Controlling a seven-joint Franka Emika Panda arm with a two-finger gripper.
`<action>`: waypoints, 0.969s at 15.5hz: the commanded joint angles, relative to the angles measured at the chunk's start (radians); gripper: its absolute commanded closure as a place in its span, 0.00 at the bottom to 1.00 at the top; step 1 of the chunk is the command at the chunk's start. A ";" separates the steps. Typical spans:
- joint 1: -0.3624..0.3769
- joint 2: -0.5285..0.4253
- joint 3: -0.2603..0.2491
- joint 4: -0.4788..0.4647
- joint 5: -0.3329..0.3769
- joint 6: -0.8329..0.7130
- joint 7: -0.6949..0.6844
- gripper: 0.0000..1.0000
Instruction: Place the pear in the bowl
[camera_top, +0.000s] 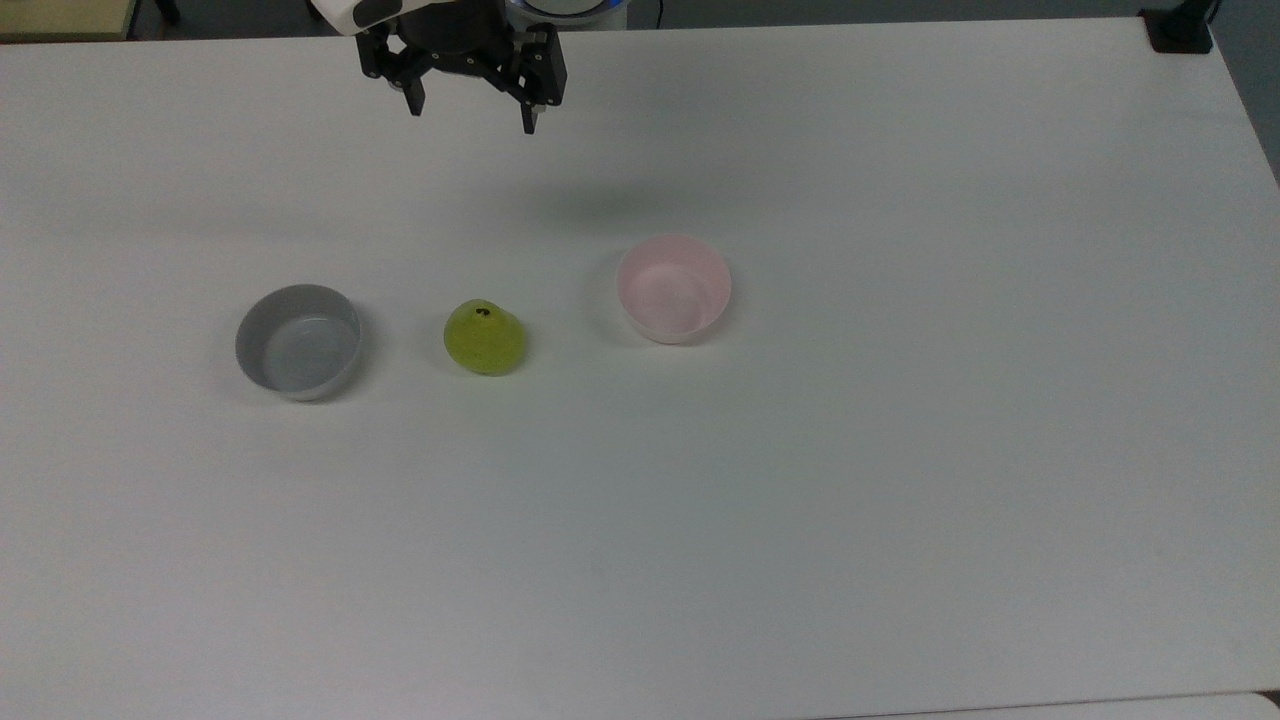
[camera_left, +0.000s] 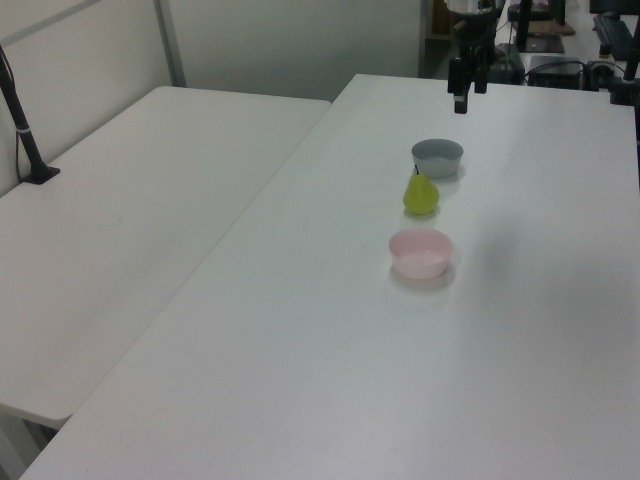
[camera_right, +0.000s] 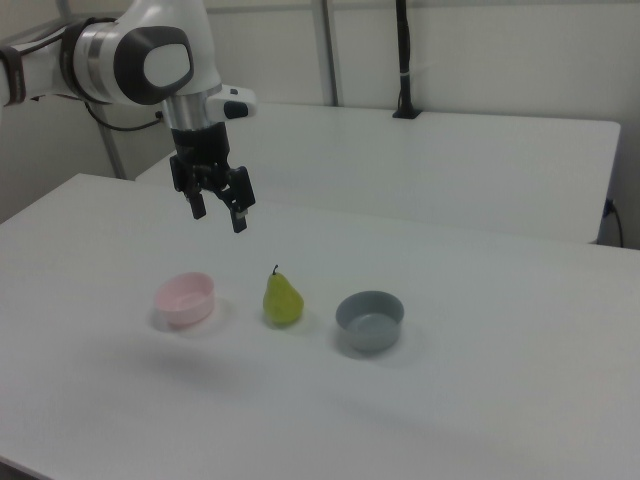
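A white desk was shown carrying three small things in a row, well away from every edge. The pear, yellow-green and standing upright with its dark stem at the top, was placed in the middle of the row. The pale pink bowl was seen on one side of it and a grey bowl on the other, each near the pear but not touching it. Both bowls were empty.

The gripper was held high in the air above the desk's far edge in the top view, well apart from the pear. Its fingers were spread wide and nothing was held between them.

Several risks could be judged from here. The pear, being rounded and tapered, might be tipped or rolled if it were touched off-centre during the descent, or squeezed out upward if it were gripped on its narrow top. The grey bowl, alike in size and equally close, might be mistaken for the pink one. A light bowl could also be pushed aside if the pear were lowered against its rim.
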 joint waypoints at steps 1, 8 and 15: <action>0.001 0.004 0.000 0.011 -0.004 -0.002 0.001 0.00; 0.001 -0.006 0.004 0.031 0.000 -0.019 0.007 0.00; 0.010 0.004 0.009 0.046 0.000 -0.022 -0.019 0.00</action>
